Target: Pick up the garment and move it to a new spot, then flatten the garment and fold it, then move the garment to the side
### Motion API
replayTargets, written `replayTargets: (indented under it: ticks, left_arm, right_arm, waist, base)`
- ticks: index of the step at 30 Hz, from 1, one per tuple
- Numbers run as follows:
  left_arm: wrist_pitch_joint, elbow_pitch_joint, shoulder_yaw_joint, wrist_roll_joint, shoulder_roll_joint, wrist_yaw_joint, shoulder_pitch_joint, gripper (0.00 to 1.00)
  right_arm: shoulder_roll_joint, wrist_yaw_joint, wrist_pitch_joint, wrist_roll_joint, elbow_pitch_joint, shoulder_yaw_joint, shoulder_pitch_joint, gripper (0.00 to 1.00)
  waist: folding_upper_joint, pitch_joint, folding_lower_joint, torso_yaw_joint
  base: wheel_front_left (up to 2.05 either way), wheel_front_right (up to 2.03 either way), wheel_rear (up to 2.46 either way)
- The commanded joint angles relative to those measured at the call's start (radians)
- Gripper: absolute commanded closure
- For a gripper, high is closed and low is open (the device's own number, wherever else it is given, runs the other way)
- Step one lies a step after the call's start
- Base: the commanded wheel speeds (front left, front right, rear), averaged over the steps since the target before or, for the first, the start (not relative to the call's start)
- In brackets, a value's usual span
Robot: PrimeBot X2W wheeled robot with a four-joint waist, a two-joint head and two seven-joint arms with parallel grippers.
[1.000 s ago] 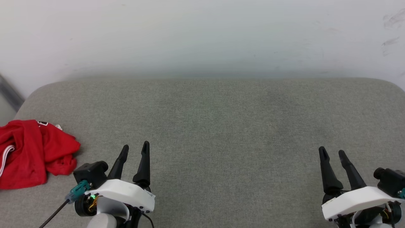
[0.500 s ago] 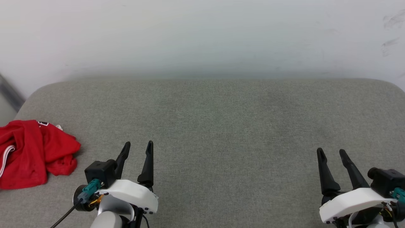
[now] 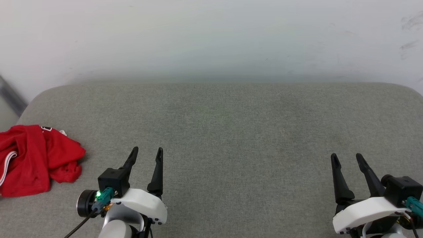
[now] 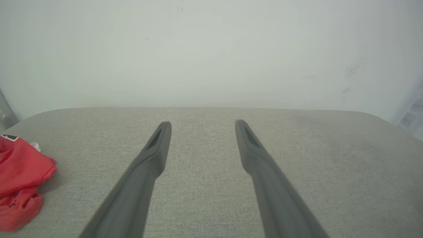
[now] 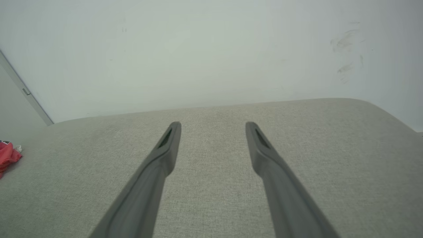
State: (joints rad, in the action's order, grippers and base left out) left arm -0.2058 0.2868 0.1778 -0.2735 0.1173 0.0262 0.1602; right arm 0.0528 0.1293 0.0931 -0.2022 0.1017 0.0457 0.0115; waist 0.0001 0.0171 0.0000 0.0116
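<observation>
The garment (image 3: 36, 158) is a crumpled red heap with a bit of white striped trim, lying at the far left of the grey cushioned surface (image 3: 231, 125). Its red edge also shows in the left wrist view, garment (image 4: 19, 178), and as a small corner in the right wrist view, garment (image 5: 8, 155). My left gripper (image 3: 147, 152) hovers open and empty to the right of the heap, apart from it. Far over at the lower right, my right gripper (image 3: 346, 158) is open with nothing between its fingers.
A pale wall (image 3: 211, 39) rises directly behind the cushion's rounded back edge. A grey strip (image 3: 11, 97) runs along the wall at the far left. The cushion's middle and right lie bare.
My left gripper has shifted slightly right and its wrist has turned. The right gripper has barely moved. The garment lies as before.
</observation>
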Motion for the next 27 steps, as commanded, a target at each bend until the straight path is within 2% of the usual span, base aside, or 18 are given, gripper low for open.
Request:
replayTargets:
  ticks: [1, 27]
  left_arm:
    - [-0.011, 0.003, 0.003, 0.031, 0.002, -0.004, 0.017, 0.00]
    - [-0.057, 0.054, -0.008, 0.177, -0.021, 0.005, 0.031, 0.00]
  right_arm:
    - [-0.003, 0.002, 0.012, 0.024, -0.009, -0.002, -0.005, 0.00]
    - [-0.004, 0.001, 0.048, 0.186, -0.005, 0.002, -0.009, 0.00]
  waist:
    - [-0.0001, 0.000, 0.0000, 0.001]
    - [-0.0001, -0.001, 0.0000, 0.021]
  base:
    - [0.00, 0.00, 0.00]
    - [0.00, 0.00, 0.00]
